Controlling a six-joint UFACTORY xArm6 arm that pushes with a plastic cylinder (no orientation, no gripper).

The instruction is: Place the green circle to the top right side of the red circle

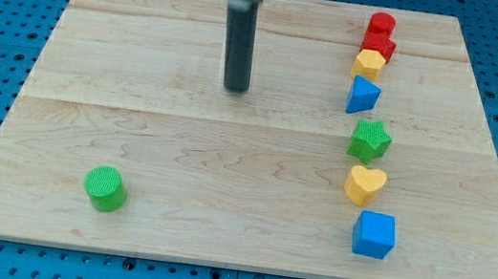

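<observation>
The green circle (106, 188) is a round green block near the view's bottom left of the wooden board (181, 140). Two red blocks stand at the view's top right: one (381, 25) at the very top and another (381, 47) just below it, touching; which is the circle I cannot tell. My tip (235, 89) rests on the board at upper centre, far above and to the right of the green circle and well left of the red blocks. It touches no block.
A column of blocks runs down the view's right: a yellow block (368, 63), a blue triangle (363, 96), a green star (369, 141), a yellow heart (364, 185), a blue cube (373, 235). Blue pegboard surrounds the board.
</observation>
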